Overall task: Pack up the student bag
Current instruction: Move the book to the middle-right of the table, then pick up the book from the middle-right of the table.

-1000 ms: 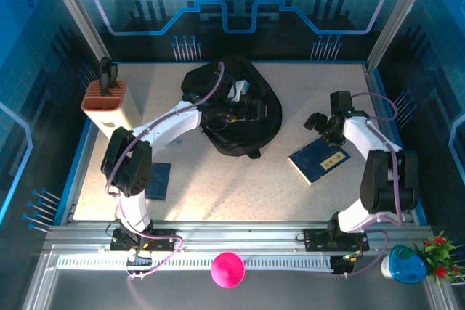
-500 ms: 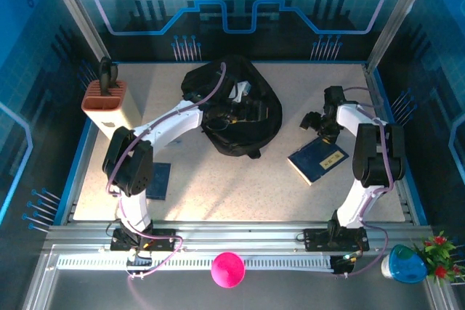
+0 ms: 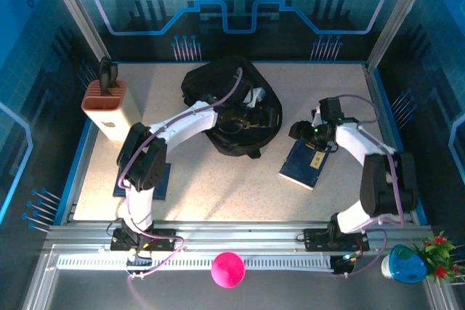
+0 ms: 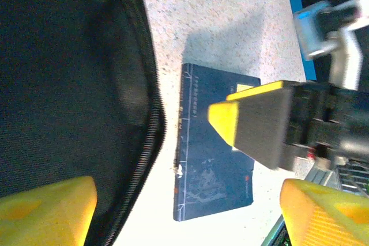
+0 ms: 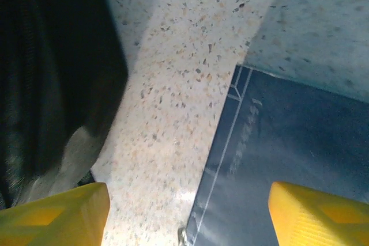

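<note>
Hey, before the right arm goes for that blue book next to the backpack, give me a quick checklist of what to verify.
1. The right gripper is open: ok.
2. The blue book is centred between the right fingers: not ok, it sits toward one finger.
3. The book lies flat on the table, apart from the student bag: ok.
4. The left gripper grips the bag: not ok, it is open.
5. The bag mouth is open wide enough: cannot tell.
</note>
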Available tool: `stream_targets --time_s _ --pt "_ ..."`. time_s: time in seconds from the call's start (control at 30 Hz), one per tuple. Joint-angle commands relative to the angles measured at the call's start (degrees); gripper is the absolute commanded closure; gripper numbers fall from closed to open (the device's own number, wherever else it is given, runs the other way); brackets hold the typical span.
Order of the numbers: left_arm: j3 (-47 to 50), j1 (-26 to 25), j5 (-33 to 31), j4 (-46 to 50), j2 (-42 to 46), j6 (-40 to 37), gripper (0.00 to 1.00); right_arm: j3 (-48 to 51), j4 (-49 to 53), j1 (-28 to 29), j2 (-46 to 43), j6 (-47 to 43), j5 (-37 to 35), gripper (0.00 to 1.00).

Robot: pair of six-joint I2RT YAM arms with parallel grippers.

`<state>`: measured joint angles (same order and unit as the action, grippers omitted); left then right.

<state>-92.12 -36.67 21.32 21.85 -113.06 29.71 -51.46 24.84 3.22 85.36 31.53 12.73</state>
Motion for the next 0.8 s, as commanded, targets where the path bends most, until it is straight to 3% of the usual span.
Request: stream_targets --time_s 0.0,0.1,0.23,0.5,0.77 --pt "-3.2 -3.8 -1.42 3.47 -2.42 1.51 0.18 3.48 4.15 -1.61 -7.09 2.11 -7.18 0.28" --pt "-6.07 -7.27 -5.26 5.85 -4.61 1.2 0.23 5.7 10.79 -2.7 -11.13 4.54 -15.25 0.32" --pt "-9.9 -10.57 -7.84 8.25 -8.44 1.22 0.27 9.84 13.55 -4.97 -15.03 6.28 -18.66 0.4" --pt "-15.08 -12.72 -9.26 11.07 -16.13 2.21 0.49 15.13 9.13 -7.8 -14.75 6.15 -14.51 0.62" --pt "-17.37 -12.64 -9.3 12.48 -20.37 2.44 0.54 14.84 6.91 -8.54 -10.1 4.78 -11.74 0.72"
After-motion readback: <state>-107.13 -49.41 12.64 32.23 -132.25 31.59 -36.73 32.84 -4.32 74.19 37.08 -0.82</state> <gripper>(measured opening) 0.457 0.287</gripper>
